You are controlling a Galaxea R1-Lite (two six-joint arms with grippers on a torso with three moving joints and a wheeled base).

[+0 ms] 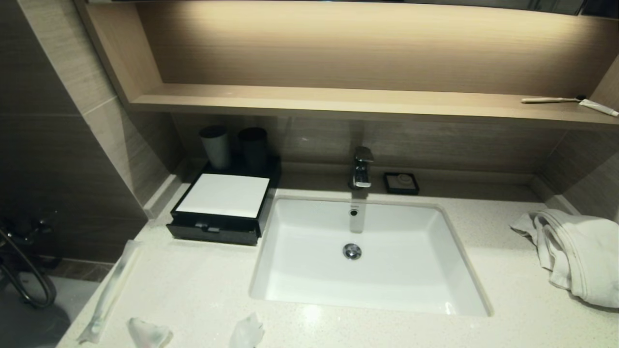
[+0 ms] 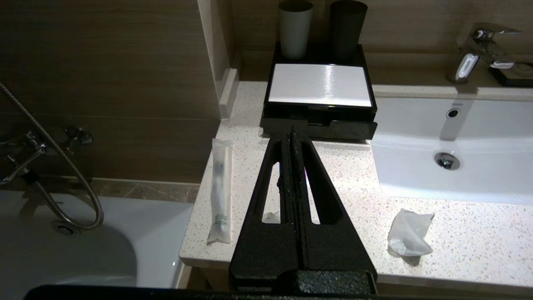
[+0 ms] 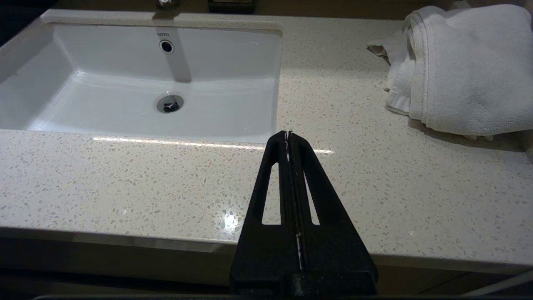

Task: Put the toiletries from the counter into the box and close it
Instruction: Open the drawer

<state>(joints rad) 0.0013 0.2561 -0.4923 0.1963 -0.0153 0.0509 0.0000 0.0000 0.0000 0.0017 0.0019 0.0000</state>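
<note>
The left hand (image 2: 292, 135) is pressed fully together and carries nothing. It hangs above the near edge of the surface (image 2: 354, 175), its tip pointing toward the box (image 2: 318, 85). The right hand (image 3: 288, 137) is likewise pressed together with nothing in it, and hangs over the front edge of the surface, on the towel side of the sink (image 3: 141, 79).

The box, flat and black with a white top panel, stands on the surface just beside the sink (image 1: 367, 246), on the wall side. Its drawer front (image 1: 213, 232) stands pulled out slightly. Two tumblers (image 1: 216, 146) stand upright directly behind the box.

The toiletries lie in front of the box, toward the near edge of the surface:
- The long wrapped packet (image 1: 109, 292) lies lengthwise along the outer edge of the surface, well apart from the box.
- One crumpled sachet (image 1: 147, 333) lies at the near edge, near the lower end of the packet.
- The second sachet (image 1: 247, 332) lies at the near edge, in front of the sink's near corner.

Behind the sink stand the faucet (image 1: 361, 168) and, just beside it, a small black soap dish (image 1: 401, 183). A white towel (image 1: 575, 251) lies bunched on the far side of the sink from the box. A toothbrush (image 1: 551, 100) and a white tube (image 1: 598, 107) lie on the wooden shelf (image 1: 338, 102) above.
</note>
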